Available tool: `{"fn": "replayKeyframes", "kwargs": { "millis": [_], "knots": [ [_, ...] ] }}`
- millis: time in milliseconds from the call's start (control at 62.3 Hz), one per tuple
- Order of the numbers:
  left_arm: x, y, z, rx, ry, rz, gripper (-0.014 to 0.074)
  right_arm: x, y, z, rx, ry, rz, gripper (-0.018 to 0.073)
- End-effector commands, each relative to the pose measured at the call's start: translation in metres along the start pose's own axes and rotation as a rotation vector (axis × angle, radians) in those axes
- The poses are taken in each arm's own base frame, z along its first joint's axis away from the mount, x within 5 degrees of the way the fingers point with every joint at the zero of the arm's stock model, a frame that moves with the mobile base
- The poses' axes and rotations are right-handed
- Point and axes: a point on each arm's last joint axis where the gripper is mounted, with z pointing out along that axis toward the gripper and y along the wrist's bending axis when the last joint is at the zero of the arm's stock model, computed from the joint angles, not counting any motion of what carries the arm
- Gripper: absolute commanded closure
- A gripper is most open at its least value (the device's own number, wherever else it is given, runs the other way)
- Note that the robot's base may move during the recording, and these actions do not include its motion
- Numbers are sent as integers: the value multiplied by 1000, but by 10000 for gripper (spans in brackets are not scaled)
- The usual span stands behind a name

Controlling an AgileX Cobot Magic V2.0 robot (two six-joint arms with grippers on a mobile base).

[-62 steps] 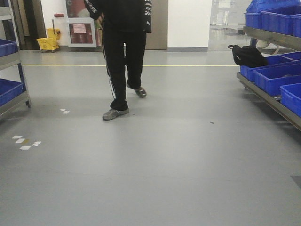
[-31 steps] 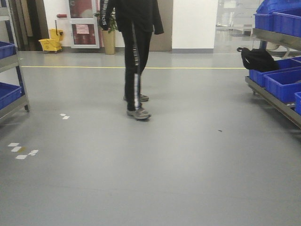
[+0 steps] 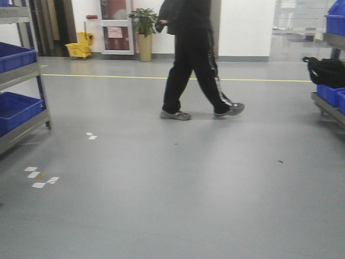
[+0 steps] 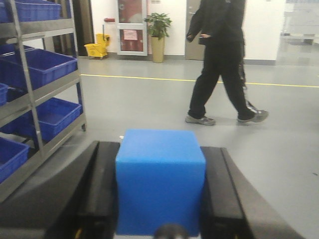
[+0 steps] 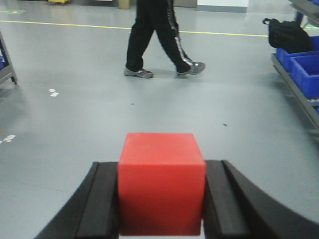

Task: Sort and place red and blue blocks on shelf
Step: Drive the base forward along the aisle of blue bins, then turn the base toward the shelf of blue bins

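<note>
In the left wrist view, my left gripper is shut on the bright blue block, its black fingers pressed to both sides. In the right wrist view, the bright red block is held the same way by my right gripper. Both blocks are carried above the grey floor. A steel shelf with blue tubs stands close on the left, also seen in the front view as the left shelf. A second shelf with blue tubs stands at the right. Neither gripper shows in the front view.
A person in black walks across the aisle ahead. A black bag rests on the right shelf's low tier. A potted plant and a yellow mop bucket stand by the far wall. White tape marks dot the floor.
The front view has swung left: the left shelf has come further into frame and the right one has slid out. The person has walked to the right.
</note>
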Motion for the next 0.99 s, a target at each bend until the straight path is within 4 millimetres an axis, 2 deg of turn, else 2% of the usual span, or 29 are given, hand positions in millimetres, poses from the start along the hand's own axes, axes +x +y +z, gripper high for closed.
{"fn": "replayKeyframes", "kwargs": {
  "millis": [0,979],
  "knots": [
    [-17,-1,-1,4,-111,1,472,-17,-1,-2,12,-110,-8,281],
    [-17,-1,-1,4,-111,1,472,-17,-1,-2,12,-110,-8,281]
  ]
}}
